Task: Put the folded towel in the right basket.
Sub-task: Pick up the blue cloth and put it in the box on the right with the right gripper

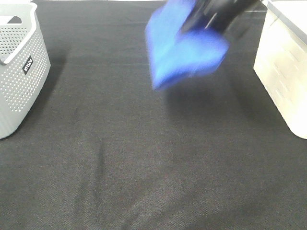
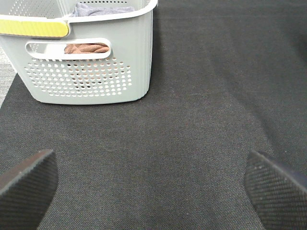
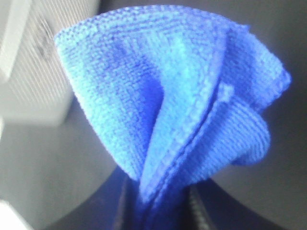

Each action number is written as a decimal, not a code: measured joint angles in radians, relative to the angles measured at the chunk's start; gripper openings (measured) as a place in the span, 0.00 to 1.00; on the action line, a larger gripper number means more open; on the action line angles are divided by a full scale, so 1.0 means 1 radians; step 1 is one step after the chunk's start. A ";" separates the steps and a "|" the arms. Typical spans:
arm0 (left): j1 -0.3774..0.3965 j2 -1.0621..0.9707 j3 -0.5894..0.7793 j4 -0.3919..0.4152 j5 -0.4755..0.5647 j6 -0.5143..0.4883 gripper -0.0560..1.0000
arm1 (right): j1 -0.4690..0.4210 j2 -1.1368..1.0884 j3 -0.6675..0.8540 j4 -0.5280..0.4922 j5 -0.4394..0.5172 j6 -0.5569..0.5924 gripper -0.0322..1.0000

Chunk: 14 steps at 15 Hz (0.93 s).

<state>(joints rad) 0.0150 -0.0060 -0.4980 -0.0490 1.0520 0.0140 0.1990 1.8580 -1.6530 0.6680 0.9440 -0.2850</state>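
Blue towel hangs clamped in the right gripper, lifted above the counter, not yet over the right basket; left gripper idle, jaws apart.

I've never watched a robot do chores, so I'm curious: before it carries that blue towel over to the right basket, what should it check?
1. Grip: the right gripper is shut on the blue towel, which hangs clear of the table. Ok.
2. Fold: the layers fan out in the right wrist view, and the high view is blurred. Cannot tell.
3. Position: the towel is beside the right basket, not above it. Not ok.
4. Room in the right basket: its inside is out of sight. Cannot tell.
5. Left gripper: open, empty, facing the left basket, away from the towel. Ok.
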 joint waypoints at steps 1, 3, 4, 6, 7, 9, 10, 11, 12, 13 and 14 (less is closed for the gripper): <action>0.000 0.000 0.000 0.000 0.000 0.000 0.98 | -0.088 -0.045 -0.089 -0.025 0.050 0.000 0.29; 0.000 0.000 0.000 0.000 0.000 0.000 0.98 | -0.222 -0.078 -0.189 -0.080 0.102 0.003 0.29; 0.000 0.000 0.000 0.000 0.000 0.000 0.98 | -0.293 -0.078 -0.210 -0.115 0.115 0.011 0.29; 0.000 0.000 0.000 0.000 0.000 0.000 0.98 | -0.414 -0.071 -0.214 -0.212 0.126 0.016 0.29; 0.000 0.000 0.000 0.000 0.000 0.000 0.98 | -0.467 -0.061 -0.214 -0.247 0.123 0.016 0.29; 0.000 0.000 0.000 -0.001 -0.001 0.000 0.98 | -0.571 -0.023 -0.214 -0.273 0.095 0.025 0.29; 0.000 0.000 0.000 -0.001 -0.001 0.000 0.98 | -0.592 -0.002 -0.214 -0.274 0.086 0.037 0.29; 0.000 0.000 0.000 -0.002 -0.001 0.000 0.98 | -0.599 0.023 -0.214 -0.285 0.083 0.042 0.29; 0.000 0.000 0.000 -0.003 -0.001 0.000 0.98 | -0.600 0.047 -0.214 -0.304 0.082 0.043 0.29; 0.000 0.000 0.000 -0.003 -0.001 0.000 0.98 | -0.600 0.074 -0.214 -0.319 0.079 0.043 0.29; 0.000 0.000 0.000 -0.003 -0.001 0.000 0.98 | -0.600 0.102 -0.214 -0.331 0.076 0.044 0.32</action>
<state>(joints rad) 0.0150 -0.0060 -0.4980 -0.0520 1.0510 0.0140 -0.4010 1.9600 -1.8670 0.3370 1.0200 -0.2410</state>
